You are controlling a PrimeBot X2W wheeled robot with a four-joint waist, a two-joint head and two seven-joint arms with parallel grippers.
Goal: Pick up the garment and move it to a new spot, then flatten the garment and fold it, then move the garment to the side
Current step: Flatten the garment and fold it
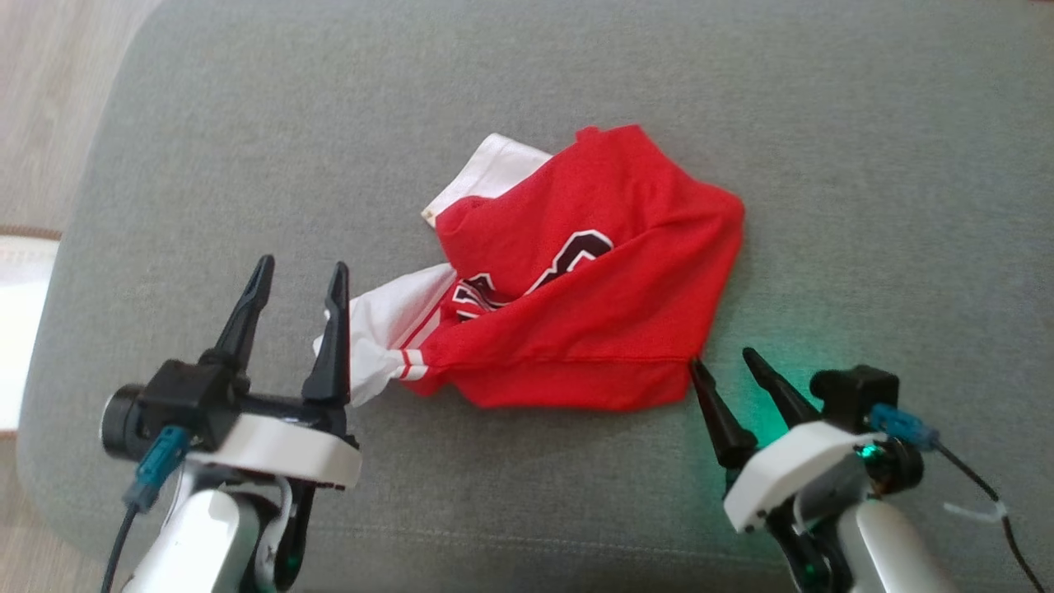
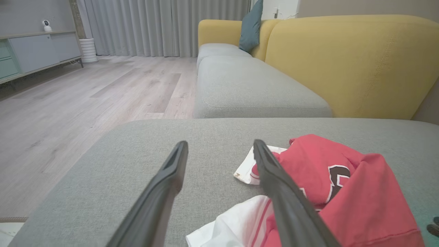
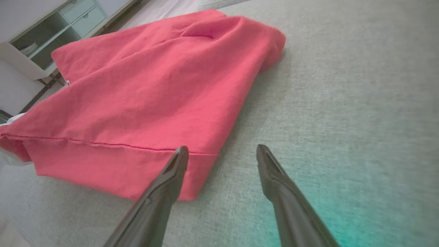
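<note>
The garment [image 1: 593, 272] is a red shirt with white sleeves and a dark number print, lying crumpled in the middle of a grey cushion [image 1: 823, 165]. My left gripper [image 1: 301, 268] stands open just left of the white sleeve, its inner finger beside the sleeve cloth. The right gripper [image 1: 725, 356] is open at the garment's near right hem corner, one fingertip at the corner. In the left wrist view the garment [image 2: 343, 192] lies right of my open left gripper [image 2: 221, 145]. The right wrist view has the red hem [image 3: 137, 103] left of the open right gripper [image 3: 223, 149].
The grey cushion's left edge [image 1: 74, 247] drops to a wood floor [image 2: 85, 96]. A yellow sofa back [image 2: 343, 61] and more grey seats [image 2: 247, 89] with a teal pillow [image 2: 250, 25] lie beyond. A low cabinet [image 2: 31, 51] stands by the curtains.
</note>
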